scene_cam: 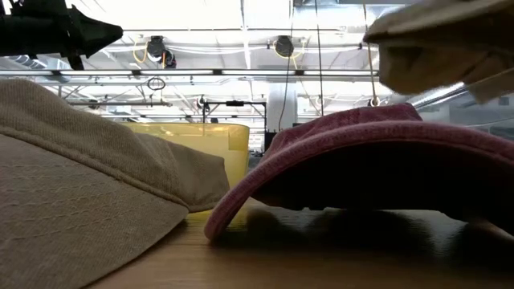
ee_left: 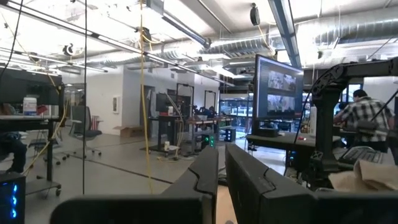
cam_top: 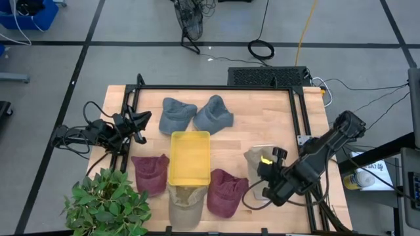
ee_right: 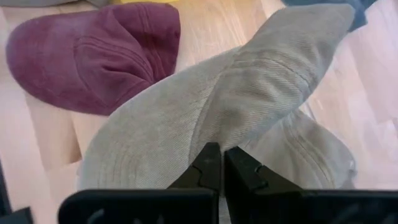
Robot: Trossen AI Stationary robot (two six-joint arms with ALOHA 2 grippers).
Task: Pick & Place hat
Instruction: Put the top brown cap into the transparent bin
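1. Closest to me, through the right wrist view, my right gripper [ee_right: 221, 163] has its jaws pinched together on a fold of the beige hat [ee_right: 211, 118]. The cloth bunches up into the fingertips and the rest of the cap drapes away from them.
2. That drape tells me how it handles: light, soft, floppy cotton, nothing fragile. The crown collapses under a pinch, so I judge the grip holds by friction on a thin fold and could slip if I swing fast. The stiffer brim would give a firmer hold; a crown pinch lets the cap dangle and twist.
3. From above, the right gripper [cam_top: 268, 172] sits over the right side of the table [cam_top: 275, 105], with the beige hat [cam_top: 257, 156] at it. The low view shows it as a pale shape off the table.
4. Just beyond lies a maroon hat [ee_right: 93, 53] flat on the wood, near the held cap but apart from it.
5. Further in, the yellow bin [cam_top: 190, 157] stands mid-table. A tan hat [cam_top: 184, 200] sits at its near end and a second maroon hat [cam_top: 149, 174] to its left.
6. Two grey hats [cam_top: 195, 115] rest past the bin.
7. My left gripper [cam_top: 139, 126] waits at the table's left edge, jaws nearly together on nothing.
8. A potted plant [cam_top: 105, 203] fills the near-left corner, clear of my path.
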